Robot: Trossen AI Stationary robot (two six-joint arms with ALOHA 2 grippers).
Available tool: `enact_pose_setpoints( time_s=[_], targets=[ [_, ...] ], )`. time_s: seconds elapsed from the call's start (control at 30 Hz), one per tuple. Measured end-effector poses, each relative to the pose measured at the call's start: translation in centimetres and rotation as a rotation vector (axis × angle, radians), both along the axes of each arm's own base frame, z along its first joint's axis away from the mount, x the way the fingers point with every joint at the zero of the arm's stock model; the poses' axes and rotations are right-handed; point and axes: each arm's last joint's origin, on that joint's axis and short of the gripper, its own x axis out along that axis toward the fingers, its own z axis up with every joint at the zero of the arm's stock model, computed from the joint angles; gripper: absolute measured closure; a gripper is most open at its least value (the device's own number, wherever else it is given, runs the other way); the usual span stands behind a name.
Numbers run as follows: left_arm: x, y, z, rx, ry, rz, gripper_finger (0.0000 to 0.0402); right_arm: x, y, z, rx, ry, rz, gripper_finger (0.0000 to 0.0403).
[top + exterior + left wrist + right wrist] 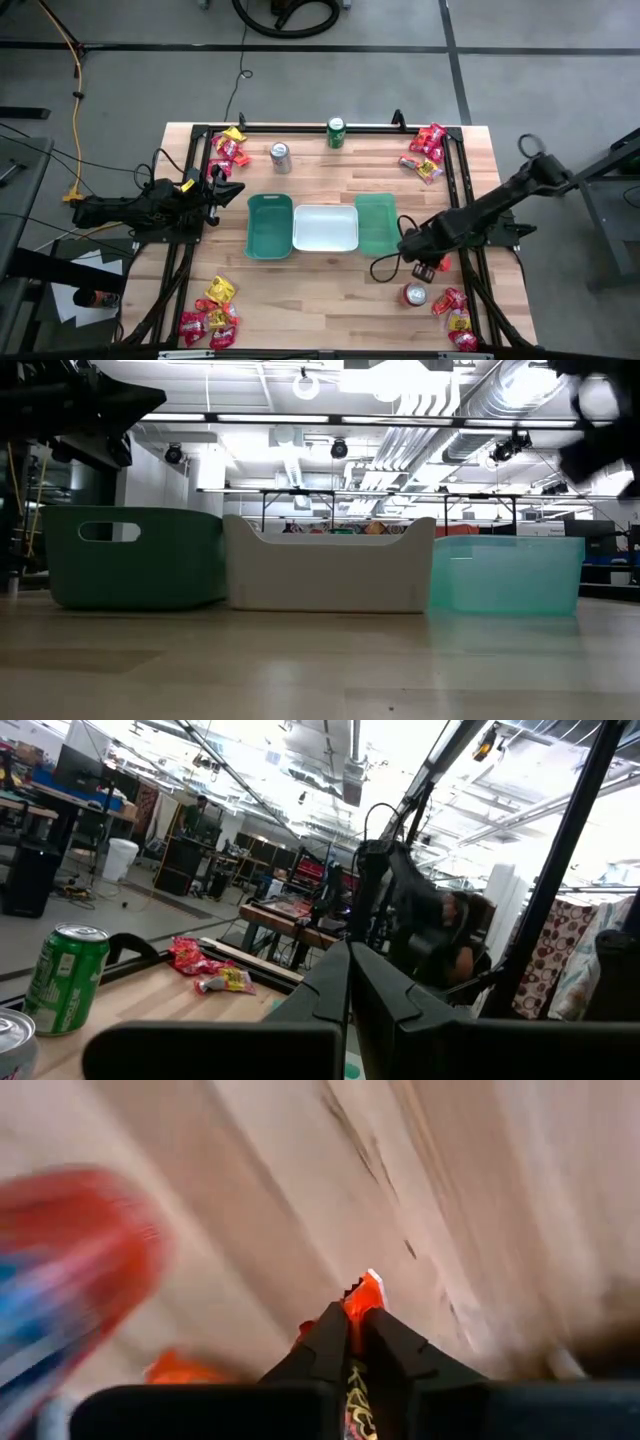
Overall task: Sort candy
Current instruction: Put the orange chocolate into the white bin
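- The wooden table (330, 290) is carrying everything — pale planks with a dark frame along its edges.
- Three trays are sitting side by side at its middle: a dark green tray (269, 226), a white tray (325, 228) and a pale green tray (376, 223).
- Candy is lying in four corner heaps (228, 148) (424, 152) (211, 312) (455, 316).
- Three cans are standing upright — a green can (336, 132), a silver can (281, 157), a red can (416, 294).

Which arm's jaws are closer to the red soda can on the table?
Right. The right gripper, shut on an orange candy packet, sits just beside the red soda can. The left gripper waits across the table.
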Motion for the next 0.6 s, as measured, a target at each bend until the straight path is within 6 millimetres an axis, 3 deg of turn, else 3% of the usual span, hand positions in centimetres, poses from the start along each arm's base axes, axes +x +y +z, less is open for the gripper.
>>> enact_pose_setpoints(
  time_s=[0.17,0.27,0.37,0.6],
  targets=[
    [0.0,0.0,0.0,0.000,0.001,0.000,0.0401,1.5,0.0,8.4,-0.058,-0.439,0.117,0.0394],
    [0.0,0.0,0.0,0.000,0.000,0.000,0.0401,3.3,0.0,11.6,-0.123,-0.776,0.178,0.0398],
    [0.0,0.0,0.0,0.000,0.000,0.000,0.0401,6.0,-0.2,12.0,-0.175,-0.984,0.229,0.0398],
    [0.0,0.0,0.0,0.000,0.000,0.000,0.0401,13.1,-2.5,8.2,-0.352,-1.149,0.242,0.0394]
  ],
)
